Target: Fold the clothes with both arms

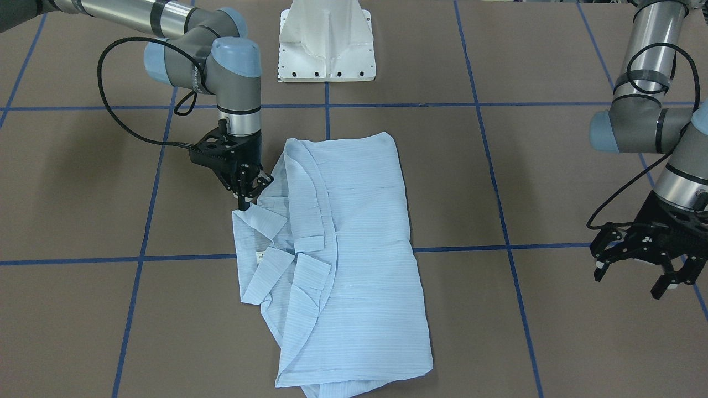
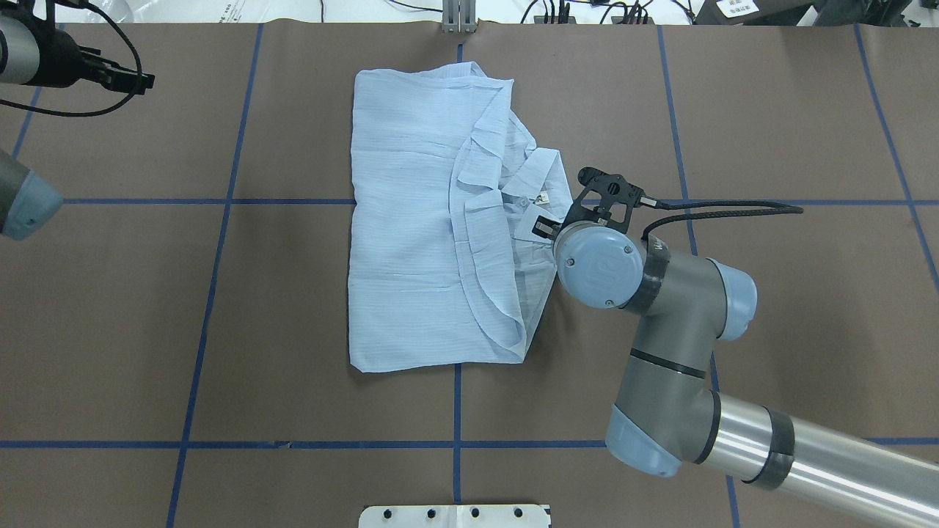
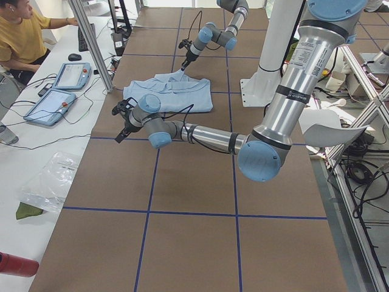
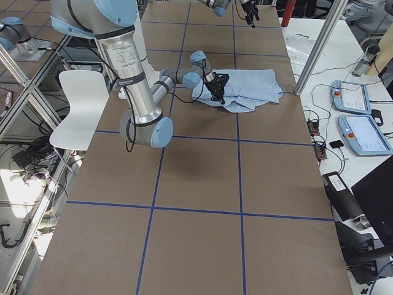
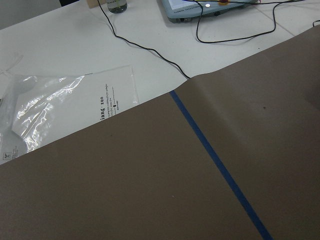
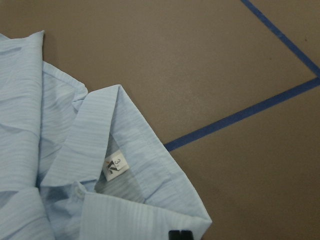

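The pale-blue striped shirt (image 1: 359,221) lies folded into a long rectangle at the table's middle. Its collar and size label (image 6: 114,167) face up on the robot's right side. It also shows in the overhead view (image 2: 411,220). My right gripper (image 1: 244,205) points down at a slant with its jaws together on the shirt's edge beside the collar. Its fingertips (image 6: 180,234) show at the cloth's corner in the right wrist view. In the overhead view its fingers show beside the wrist. My left gripper (image 1: 633,279) is open and empty, hovering far from the shirt over bare table.
The white pedestal base (image 1: 326,38) stands at the robot's side of the table. Blue tape lines (image 1: 144,243) grid the brown surface. Past the table's left end lie a plastic bag (image 5: 50,110) and cables. A person (image 3: 24,36) sits beside two teach pendants (image 3: 61,85).
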